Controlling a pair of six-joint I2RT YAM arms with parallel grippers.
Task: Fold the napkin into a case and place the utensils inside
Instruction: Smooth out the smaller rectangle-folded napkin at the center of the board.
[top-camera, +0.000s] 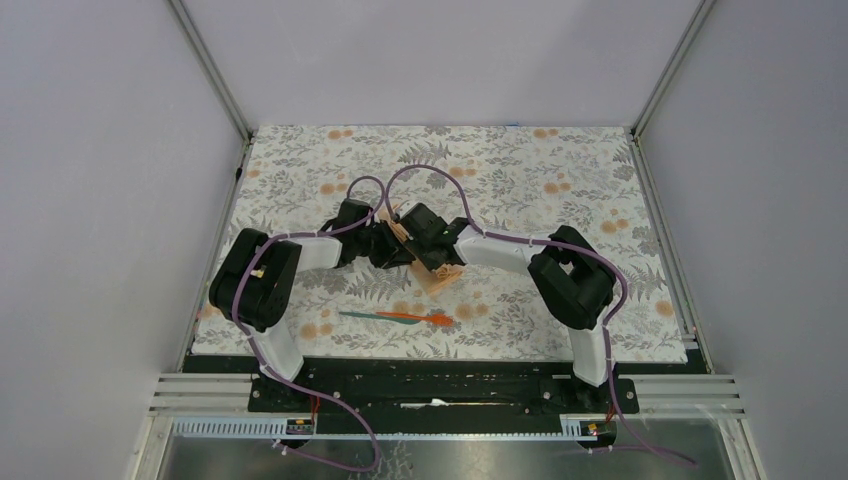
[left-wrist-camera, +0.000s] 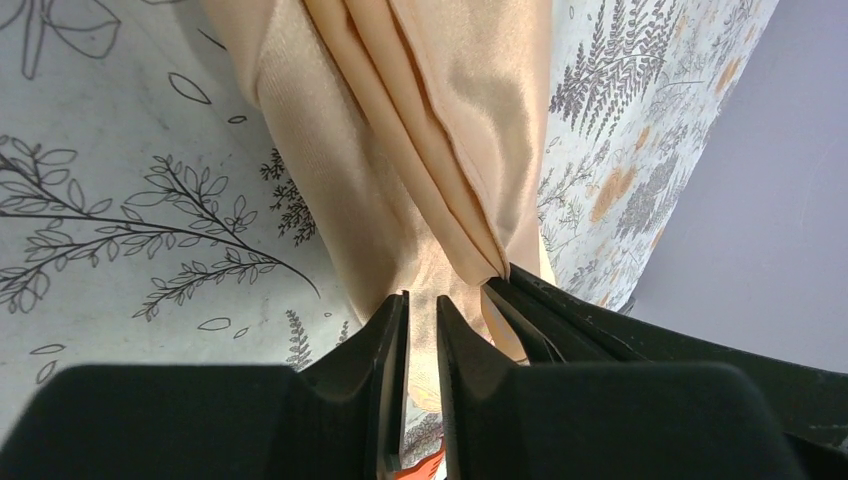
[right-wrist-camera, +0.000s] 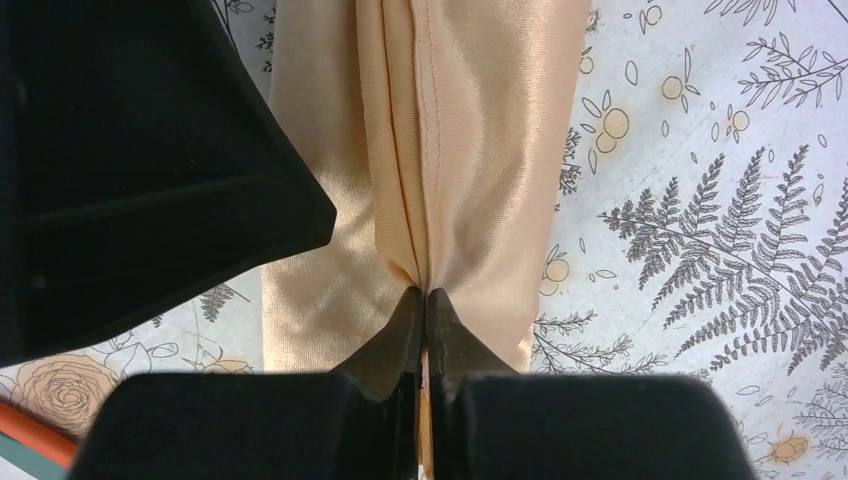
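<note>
The peach-orange napkin (top-camera: 441, 277) lies folded into a narrow, layered strip on the floral tablecloth, between both arms at mid-table. My right gripper (right-wrist-camera: 425, 292) is shut on a raised fold of the napkin (right-wrist-camera: 480, 150), its tips pinching the seam. My left gripper (left-wrist-camera: 421, 297) stands at the same end of the napkin (left-wrist-camera: 440, 120) with its jaws a narrow slit apart. Cloth shows beyond that slit, none clamped in it. The utensils lie nearer the arm bases: a teal-green one (top-camera: 365, 314) and an orange-red one (top-camera: 420, 318), side by side and partly overlapping.
The grey floral tablecloth (top-camera: 560, 180) covers the table, with white walls on three sides. The left gripper's black body (right-wrist-camera: 130, 150) fills the upper left of the right wrist view, close beside the right fingers. Purple cables (top-camera: 430, 172) arch over both wrists.
</note>
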